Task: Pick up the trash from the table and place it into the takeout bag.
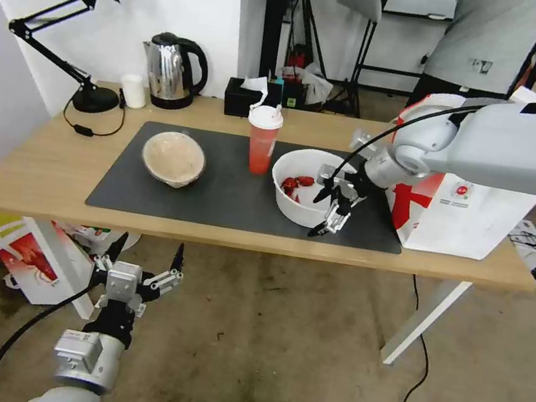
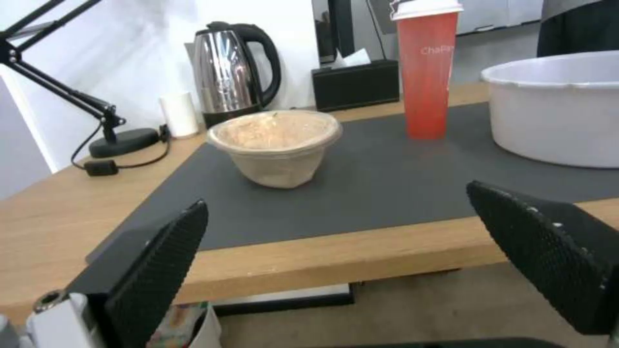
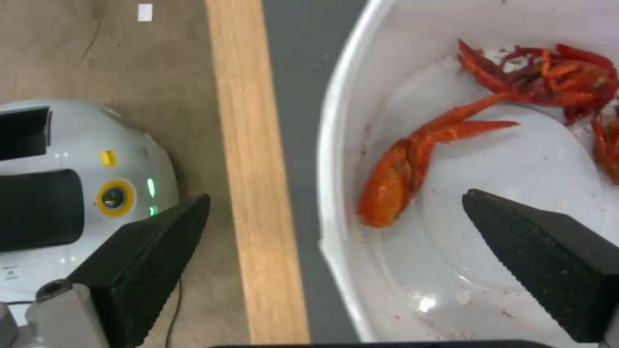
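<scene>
**Straddling the rim of the white bowl**

From my head camera, my right gripper [image 1: 324, 213] hangs over the near edge of the large white plastic bowl [image 1: 307, 187], its fingers spread wide and pointed down, one inside the rim and one outside. I judge this is so the wall of the bowl can be pinched; a bowl this broad offers no other hold. The red food scraps [image 1: 295, 183] lie at the left side of the bowl, clear of my fingers. The takeout bag [image 1: 461, 210] stands just to the right on the table [image 1: 37, 173], close by, which keeps the carry short. The red cup [image 1: 262, 140] and the beige paper bowl [image 1: 173, 158] wait on the dark mat [image 1: 228, 198], untouched. My left gripper [image 1: 146, 255] idles below the table's front edge, fingers spread and holding nothing.

From my left wrist, the two black fingertips [image 2: 161, 256] frame the table from low down: the beige paper bowl [image 2: 277, 145] sits upright on the mat, the red cup [image 2: 427, 72] behind it, and the white bowl's wall [image 2: 561, 111] beside it.

From my right wrist, looking straight down, one fingertip [image 3: 148, 251] hangs over the floor beyond the table edge and the other [image 3: 541, 256] over the bowl's inside, with the rim [image 3: 332, 193] between them. Nothing is gripped yet. The risk I see is the thin wall flexing or the bowl tipping and spilling scraps once lifted by one side.
</scene>
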Robot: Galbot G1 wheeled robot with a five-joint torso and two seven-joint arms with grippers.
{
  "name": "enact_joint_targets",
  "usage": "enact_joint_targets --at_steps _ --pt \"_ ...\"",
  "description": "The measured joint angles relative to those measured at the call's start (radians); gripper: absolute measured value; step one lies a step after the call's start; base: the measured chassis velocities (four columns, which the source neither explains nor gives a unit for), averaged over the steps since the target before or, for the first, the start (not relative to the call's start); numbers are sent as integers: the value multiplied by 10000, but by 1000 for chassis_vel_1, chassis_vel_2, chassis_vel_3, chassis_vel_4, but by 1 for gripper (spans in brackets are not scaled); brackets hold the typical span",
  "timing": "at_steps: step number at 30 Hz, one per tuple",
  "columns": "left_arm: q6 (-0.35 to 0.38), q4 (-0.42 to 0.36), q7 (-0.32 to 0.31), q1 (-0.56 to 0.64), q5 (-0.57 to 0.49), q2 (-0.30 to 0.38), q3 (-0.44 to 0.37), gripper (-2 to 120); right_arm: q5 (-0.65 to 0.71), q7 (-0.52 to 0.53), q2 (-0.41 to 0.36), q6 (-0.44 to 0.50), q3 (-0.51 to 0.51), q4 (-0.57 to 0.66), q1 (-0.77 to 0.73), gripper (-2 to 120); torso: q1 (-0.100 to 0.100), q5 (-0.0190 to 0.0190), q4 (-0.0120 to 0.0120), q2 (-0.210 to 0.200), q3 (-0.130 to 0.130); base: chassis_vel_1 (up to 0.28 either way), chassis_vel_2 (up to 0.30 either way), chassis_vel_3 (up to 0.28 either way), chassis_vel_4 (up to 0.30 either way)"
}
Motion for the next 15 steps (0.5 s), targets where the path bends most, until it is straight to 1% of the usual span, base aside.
enact_joint_targets --at_steps 15 --pt "0 0 0 0 0 0 0 100 -301 -2 -100 23 395 -394 -581 100 -1 -2 0 0 0 0 0 0 0"
